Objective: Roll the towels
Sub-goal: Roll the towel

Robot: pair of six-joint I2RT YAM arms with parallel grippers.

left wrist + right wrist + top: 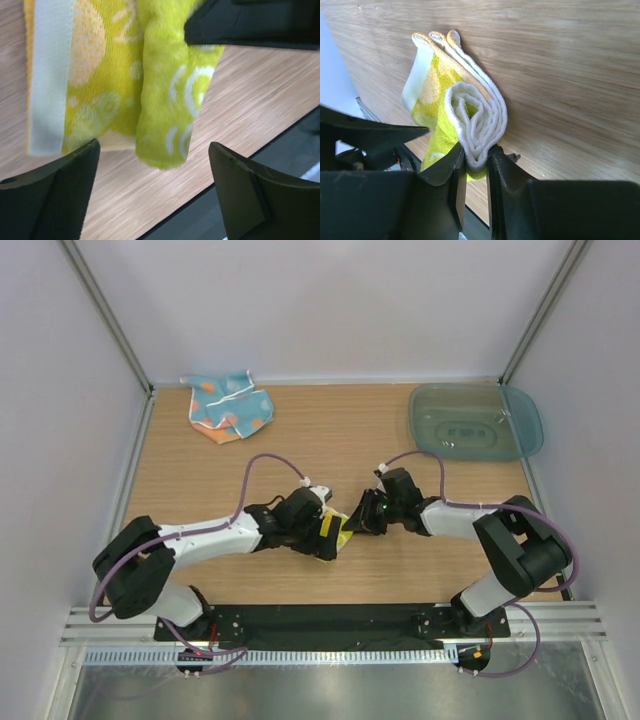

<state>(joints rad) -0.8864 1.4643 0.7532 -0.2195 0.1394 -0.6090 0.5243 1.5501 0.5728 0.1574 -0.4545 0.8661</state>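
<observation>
Right wrist view: the right gripper (476, 152) has its jaws clamped on the end of the rolled yellow towel (470, 110). The left gripper (154, 147) holds its jaws released, one either side of it.

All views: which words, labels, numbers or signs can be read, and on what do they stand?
No text can be read.
On the tray: a dark mark in its middle, too small to read.
On the yellow towel and the blue towel: printed shapes only, no letters.

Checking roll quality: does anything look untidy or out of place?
The blue towel lies crumpled, unrolled, at far left. The yellow towel, pinched by the right end effector, is a loose, flattened coil.
</observation>
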